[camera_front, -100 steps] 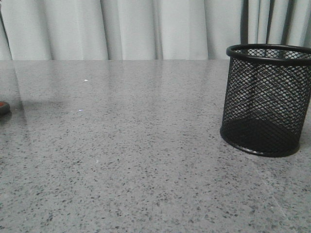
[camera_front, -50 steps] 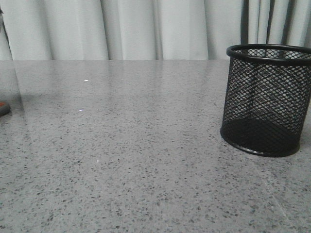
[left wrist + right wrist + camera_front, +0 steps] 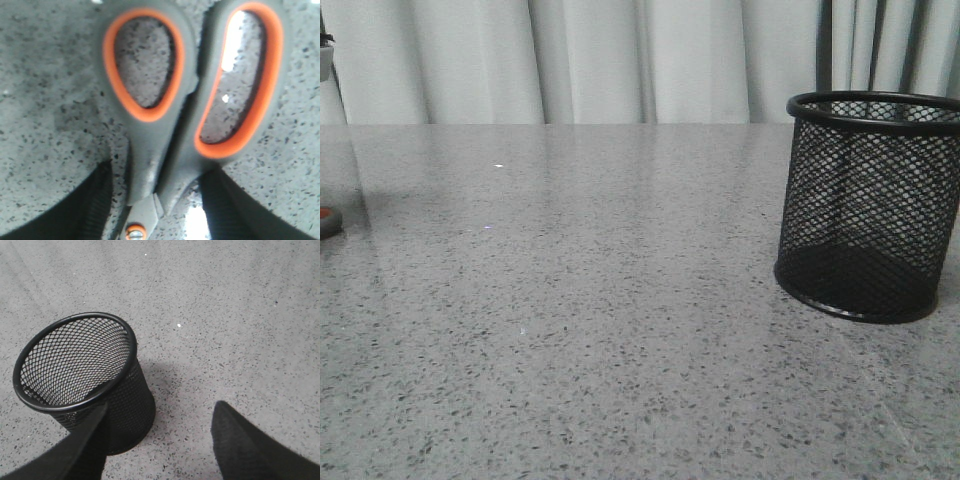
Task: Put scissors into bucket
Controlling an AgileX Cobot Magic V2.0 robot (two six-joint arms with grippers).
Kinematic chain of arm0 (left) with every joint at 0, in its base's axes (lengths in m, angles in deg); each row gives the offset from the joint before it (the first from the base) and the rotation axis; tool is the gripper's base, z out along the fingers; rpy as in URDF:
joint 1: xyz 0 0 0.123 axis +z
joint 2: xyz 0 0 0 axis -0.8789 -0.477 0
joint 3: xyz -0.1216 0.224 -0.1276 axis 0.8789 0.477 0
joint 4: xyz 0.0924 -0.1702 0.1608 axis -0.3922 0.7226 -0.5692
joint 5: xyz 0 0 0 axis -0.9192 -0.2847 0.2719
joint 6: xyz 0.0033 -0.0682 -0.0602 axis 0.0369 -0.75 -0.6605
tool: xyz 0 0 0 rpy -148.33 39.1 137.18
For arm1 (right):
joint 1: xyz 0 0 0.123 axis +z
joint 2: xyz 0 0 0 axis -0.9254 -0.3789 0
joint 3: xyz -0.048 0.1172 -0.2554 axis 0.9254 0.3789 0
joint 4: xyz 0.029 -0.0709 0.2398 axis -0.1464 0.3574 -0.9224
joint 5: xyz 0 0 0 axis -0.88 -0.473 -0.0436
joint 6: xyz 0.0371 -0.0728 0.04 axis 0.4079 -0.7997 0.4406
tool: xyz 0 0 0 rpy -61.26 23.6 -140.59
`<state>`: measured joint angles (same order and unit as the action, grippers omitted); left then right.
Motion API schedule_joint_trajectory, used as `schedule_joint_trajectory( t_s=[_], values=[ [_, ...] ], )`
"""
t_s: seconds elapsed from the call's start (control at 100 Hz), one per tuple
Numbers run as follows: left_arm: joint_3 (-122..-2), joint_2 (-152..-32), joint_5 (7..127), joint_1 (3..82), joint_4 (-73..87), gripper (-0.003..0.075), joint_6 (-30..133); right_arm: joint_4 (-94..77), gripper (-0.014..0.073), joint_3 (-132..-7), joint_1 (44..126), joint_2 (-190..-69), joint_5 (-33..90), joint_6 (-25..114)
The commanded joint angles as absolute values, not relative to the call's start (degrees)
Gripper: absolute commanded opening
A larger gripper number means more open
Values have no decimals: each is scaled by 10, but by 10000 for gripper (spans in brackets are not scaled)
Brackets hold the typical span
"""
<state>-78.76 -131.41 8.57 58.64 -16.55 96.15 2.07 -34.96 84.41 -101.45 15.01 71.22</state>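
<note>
The scissors (image 3: 165,125) lie on the speckled grey table, their grey loops with orange trim filling the left wrist view and the orange pivot spot (image 3: 135,232) at its lower edge. My left gripper (image 3: 157,210) is open, its black fingers (image 3: 85,210) on either side of the scissors' neck with a gap on each side. In the front view only a bit of the handle (image 3: 328,222) shows at the left edge. The black mesh bucket (image 3: 870,205) stands upright at the right. My right gripper (image 3: 160,440) is open and empty beside the bucket (image 3: 80,375), one finger (image 3: 75,450) in front of its wall.
The grey speckled table (image 3: 600,300) runs back to pale curtains (image 3: 620,60). A small part of the left arm (image 3: 324,58) shows at the front view's top left edge.
A part of the left arm has come down into view at the top left edge of the front view. The bucket has not moved.
</note>
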Motion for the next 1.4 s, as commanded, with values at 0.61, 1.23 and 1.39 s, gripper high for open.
schedule_joint_trajectory(
  t_s=[0.61,1.23,1.39],
  values=[
    [-791,-1246,86,580,-37,58,893,18,395,-368,846,-1021,200,705],
    [-791,-1062,222,355,-33,62,893,-132,395,-474,1016,-1034,312,705],
    [-791,-1030,287,289,-31,62,893,-136,430,-518,1110,-1090,337,705]
  ],
)
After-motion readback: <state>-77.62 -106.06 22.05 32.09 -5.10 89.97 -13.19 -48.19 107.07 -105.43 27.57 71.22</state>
